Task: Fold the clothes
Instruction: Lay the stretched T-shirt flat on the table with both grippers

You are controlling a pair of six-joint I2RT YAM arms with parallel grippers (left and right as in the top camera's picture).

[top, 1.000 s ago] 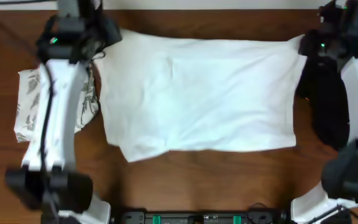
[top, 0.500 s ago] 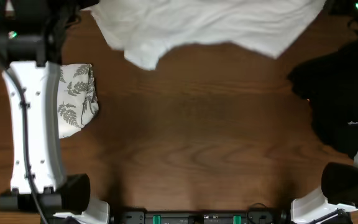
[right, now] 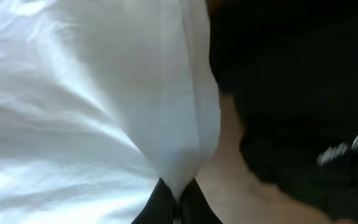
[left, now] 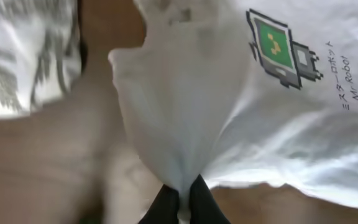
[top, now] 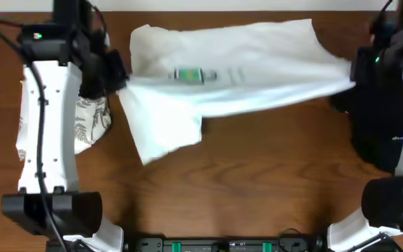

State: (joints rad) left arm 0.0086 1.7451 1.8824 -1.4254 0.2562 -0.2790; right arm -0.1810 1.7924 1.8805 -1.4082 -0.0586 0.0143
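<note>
- The white T-shirt [top: 257, 63] spans the upper middle of the overhead frame. It is pulled into a taut band from the left side to the right, with its chest side facing up.
- Its green-and-yellow pixel computer graphic [top: 186, 74] sits left of centre on that band. The thin dark lettering [left: 344, 78] runs just beside it in the left wrist view.
- One loose flap sags from the band's lower left edge toward the bare wood. The rest looks bunched and creased, not flat.
- The left gripper [left: 184, 205] is clamped on a gathered pinch of white fabric at the shirt's left end.
- The right gripper [right: 178, 205] is likewise clamped on a pinch at the right end, so the two hold the cloth in tension between them.
- A folded white fern-print cloth [top: 93, 122] lies at the left edge, just beside the left arm.
- A black garment [top: 373, 133] lies at the right edge, near the right grip.
- The wooden counter [top: 243, 182] shows bare across the centre and lower frame.
- The step in hand looks like spreading: the shirt is being stretched out for laying down, and no fold is made yet.
- The next move probably calls for lowering both ends evenly onto the bare centre. Tension should be kept so the sagging flap smooths out, and the shirt should land apart from both neighbouring cloths.
</note>
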